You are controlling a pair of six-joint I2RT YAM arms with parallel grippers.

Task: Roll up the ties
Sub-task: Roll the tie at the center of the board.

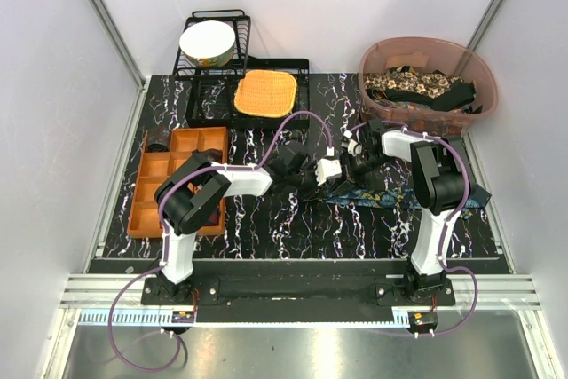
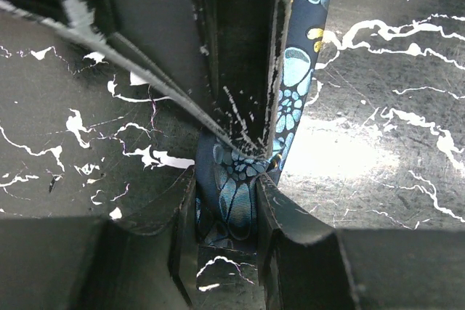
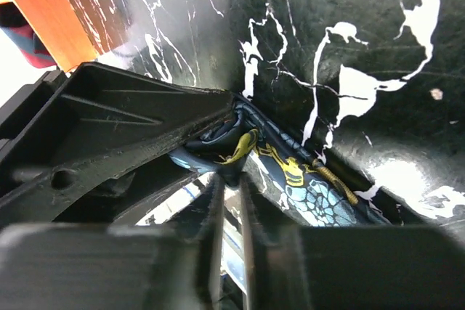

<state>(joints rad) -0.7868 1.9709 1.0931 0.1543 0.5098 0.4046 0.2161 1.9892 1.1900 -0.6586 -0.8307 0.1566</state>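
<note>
Surface: we see a black marble-patterned tabletop (image 1: 284, 219) with white veins, glossy enough to throw back the lamp glare. Plain white walls (image 1: 53, 130) close it in on three sides, with aluminium posts in the corners.

At the back left stands a black wire dish rack (image 1: 240, 24) holding a white bowl (image 1: 207, 42). Beside it lies a square orange woven mat (image 1: 264, 93). An orange compartment tray (image 1: 146, 193) sits along the left edge. At the back right a translucent brown plastic tub (image 1: 426, 42) holds a heap of patterned and black ties (image 1: 417, 86).

The dark blue tie with teal flowers and yellow print (image 1: 390, 200) (image 2: 298, 85) (image 3: 305, 186) lies flat on the table right of centre, running off towards the right arm.

The left gripper (image 1: 312, 180) (image 2: 227, 201) has its jaws drawn narrow, pinching the folded end of this tie between the fingertips.

The right gripper (image 1: 352, 169) (image 3: 229, 186) meets it at the same end. Its jaws stand nearly together, with the tips at the fabric fold. We cannot tell whether they grip cloth or only press against it.
</note>
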